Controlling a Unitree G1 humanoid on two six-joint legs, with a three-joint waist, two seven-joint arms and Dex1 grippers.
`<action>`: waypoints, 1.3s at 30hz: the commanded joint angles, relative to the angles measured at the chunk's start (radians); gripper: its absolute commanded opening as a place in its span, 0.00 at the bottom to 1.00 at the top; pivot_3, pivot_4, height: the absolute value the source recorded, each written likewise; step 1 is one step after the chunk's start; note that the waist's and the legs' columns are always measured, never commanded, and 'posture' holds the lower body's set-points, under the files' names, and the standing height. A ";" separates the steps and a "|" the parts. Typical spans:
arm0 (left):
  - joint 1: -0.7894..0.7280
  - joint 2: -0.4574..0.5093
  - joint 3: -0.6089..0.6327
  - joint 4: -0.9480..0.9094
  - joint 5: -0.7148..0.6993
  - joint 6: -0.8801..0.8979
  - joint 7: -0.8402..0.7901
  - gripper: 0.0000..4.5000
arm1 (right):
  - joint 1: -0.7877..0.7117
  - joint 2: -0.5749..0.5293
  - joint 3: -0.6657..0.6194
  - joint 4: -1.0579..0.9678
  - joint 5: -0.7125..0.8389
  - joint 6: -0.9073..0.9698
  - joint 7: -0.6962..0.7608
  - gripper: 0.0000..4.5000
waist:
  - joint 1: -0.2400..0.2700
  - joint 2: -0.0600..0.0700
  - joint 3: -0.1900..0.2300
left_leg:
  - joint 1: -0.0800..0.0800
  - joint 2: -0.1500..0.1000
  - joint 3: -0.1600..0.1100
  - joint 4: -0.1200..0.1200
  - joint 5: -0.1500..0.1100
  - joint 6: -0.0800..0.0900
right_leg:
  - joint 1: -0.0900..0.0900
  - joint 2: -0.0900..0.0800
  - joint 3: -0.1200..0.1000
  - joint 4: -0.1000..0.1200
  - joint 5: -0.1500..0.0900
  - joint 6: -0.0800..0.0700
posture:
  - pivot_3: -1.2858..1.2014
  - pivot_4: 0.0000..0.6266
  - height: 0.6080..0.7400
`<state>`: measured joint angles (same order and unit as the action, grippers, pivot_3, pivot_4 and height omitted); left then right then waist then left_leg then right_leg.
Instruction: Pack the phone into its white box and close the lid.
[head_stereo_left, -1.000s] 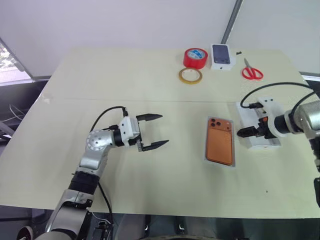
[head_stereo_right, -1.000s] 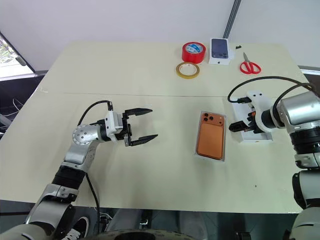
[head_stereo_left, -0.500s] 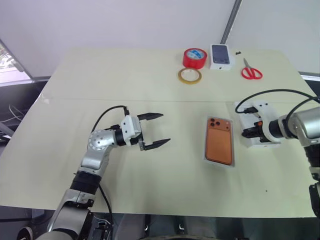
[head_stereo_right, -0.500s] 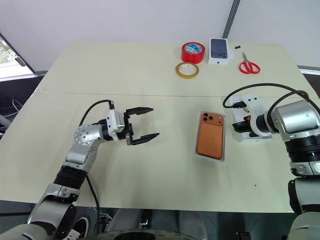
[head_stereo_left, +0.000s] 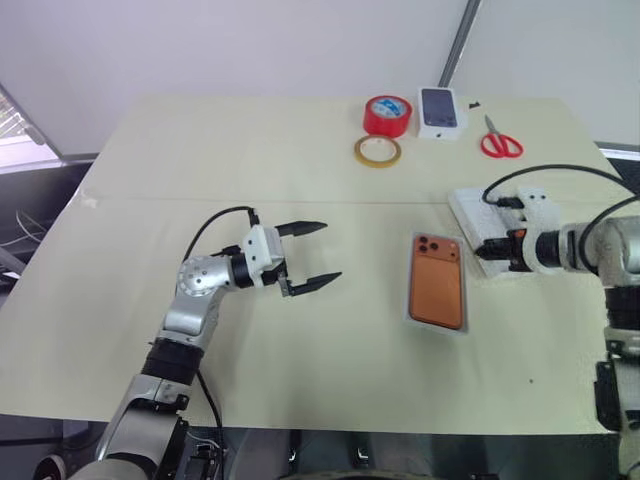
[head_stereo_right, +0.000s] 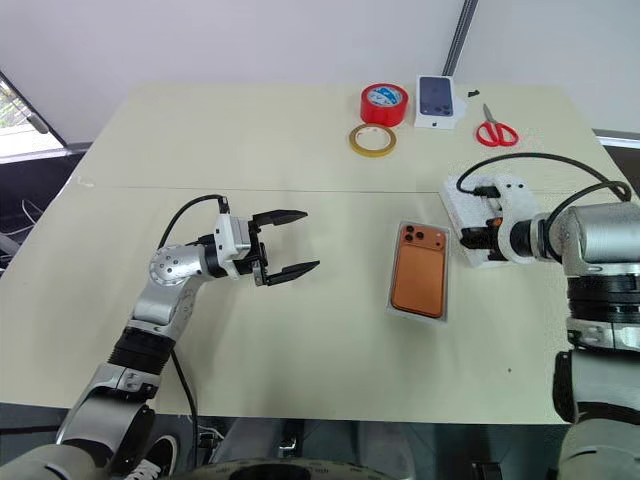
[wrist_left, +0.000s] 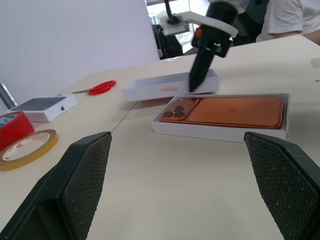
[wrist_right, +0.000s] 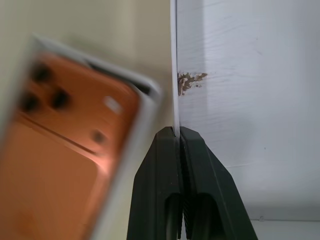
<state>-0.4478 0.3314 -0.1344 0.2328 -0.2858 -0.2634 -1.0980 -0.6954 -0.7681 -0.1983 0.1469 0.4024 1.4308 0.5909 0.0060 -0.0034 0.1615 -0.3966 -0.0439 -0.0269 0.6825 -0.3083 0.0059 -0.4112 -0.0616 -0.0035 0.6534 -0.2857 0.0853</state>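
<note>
Phone (head_stereo_left: 438, 281): slim copper-orange slab, rounded corners, lying in the shallow white box (head_stereo_left: 437, 325) at table centre-right | Lid (head_stereo_right: 462, 209): thin white cardboard, at the phone's 2 o'clock | Your right gripper (head_stereo_left: 491, 250): fingers pinched together on the lid's edge | Your left gripper (head_stereo_left: 312, 255): fingers spread wide, well off at the phone's 9 o'clock.

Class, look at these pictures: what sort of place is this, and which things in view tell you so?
Probably an indoor workroom or test bench, not a home. A plain beige table against a bare white wall holds craft items: a red tape roll, red-handled scissors, and a phone lying in its white box.
</note>
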 joint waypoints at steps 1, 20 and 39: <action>-0.004 -0.003 0.006 -0.031 -0.007 0.009 0.017 1.00 | -0.018 0.064 -0.139 -0.100 0.057 -0.072 -0.026 0.01 | 0.001 0.000 0.000 | 0.000 0.000 0.000 0.000 0.000 0.000 | 0.000 0.000 0.000 0.000 0.000 0.000 | 0.52 0.24 1.00; -0.029 -0.049 0.032 -0.083 -0.076 0.241 0.114 1.00 | 0.481 0.380 -0.317 -0.482 1.509 -0.076 -0.654 0.01 | 0.001 0.001 0.000 | -0.002 -0.001 0.000 0.001 -0.001 0.001 | -0.002 -0.001 0.000 0.003 0.000 0.000 | 0.52 0.24 1.00; 0.045 -0.101 -0.028 -0.179 -0.065 0.307 0.131 0.12 | 0.656 0.247 -0.051 -0.500 1.570 -0.423 -0.725 0.00 | -0.014 -0.001 0.001 | 0.004 0.002 0.000 0.000 -0.001 0.003 | 0.005 0.002 0.000 -0.001 0.000 0.000 | 0.52 0.24 1.00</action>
<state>-0.3934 0.2346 -0.1628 0.0921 -0.3465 0.0456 -0.9696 -0.0355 -0.5308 -0.2366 -0.3453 1.9409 1.0245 -0.1117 -0.0080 -0.0042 0.1628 -0.3931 -0.0418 -0.0270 0.6827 -0.3090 0.0085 -0.4059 -0.0598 -0.0034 0.6519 -0.2859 0.0858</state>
